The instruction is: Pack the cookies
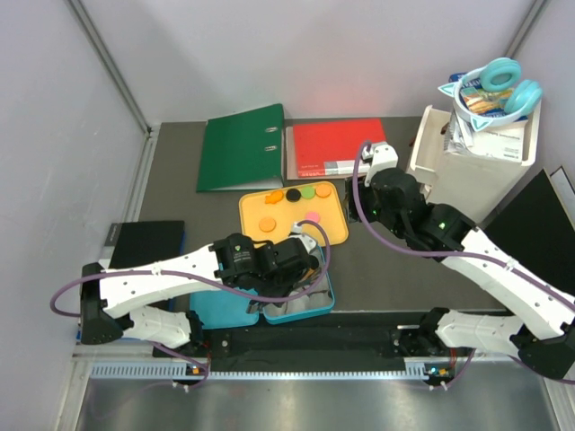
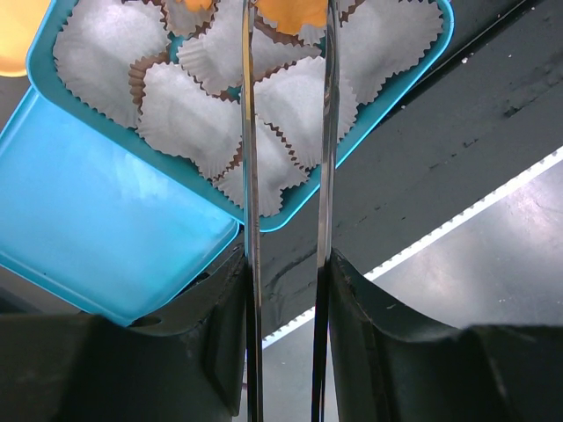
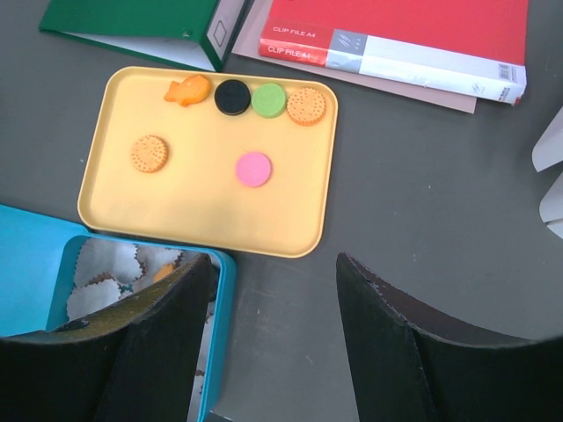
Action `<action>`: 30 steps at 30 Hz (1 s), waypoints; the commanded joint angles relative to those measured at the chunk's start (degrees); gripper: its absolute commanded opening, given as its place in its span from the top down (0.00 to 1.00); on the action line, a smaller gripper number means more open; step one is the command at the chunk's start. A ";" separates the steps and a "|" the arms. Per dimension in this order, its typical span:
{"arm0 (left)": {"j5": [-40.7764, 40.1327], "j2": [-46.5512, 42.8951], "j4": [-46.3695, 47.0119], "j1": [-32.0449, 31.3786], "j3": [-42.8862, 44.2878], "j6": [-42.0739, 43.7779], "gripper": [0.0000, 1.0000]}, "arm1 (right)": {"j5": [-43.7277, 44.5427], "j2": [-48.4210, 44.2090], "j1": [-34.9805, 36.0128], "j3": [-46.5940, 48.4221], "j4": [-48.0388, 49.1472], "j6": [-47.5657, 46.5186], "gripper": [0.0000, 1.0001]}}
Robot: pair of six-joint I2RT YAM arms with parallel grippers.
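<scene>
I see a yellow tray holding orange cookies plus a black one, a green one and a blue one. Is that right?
Not quite: no cookie is blue. The third coloured one is the pink cookie, lying below the top row, as the right wrist view shows. The yellow tray, the orange cookies, the black cookie and the green cookie are as you say.

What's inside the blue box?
Lots of white paper cups. Orange cookies show at the far end. The tool's fingers hide a strip, and whatever lies under the cups is covered.
</scene>
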 commanded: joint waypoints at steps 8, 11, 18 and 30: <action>-2.23 -0.96 3.18 -0.24 0.16 0.47 0.62 | 0.20 0.18 -0.57 0.46 1.48 0.50 0.41; -2.32 -0.88 3.27 -0.33 0.25 0.56 0.60 | 0.28 0.62 -0.57 0.64 1.66 0.24 0.41; -2.41 -1.05 3.54 -0.24 0.77 0.56 0.57 | -0.07 1.33 -0.57 0.82 2.01 -0.38 0.41; -2.76 -2.02 2.66 -0.33 1.65 0.12 0.51 | -0.51 2.47 -0.66 1.70 3.15 -1.35 0.41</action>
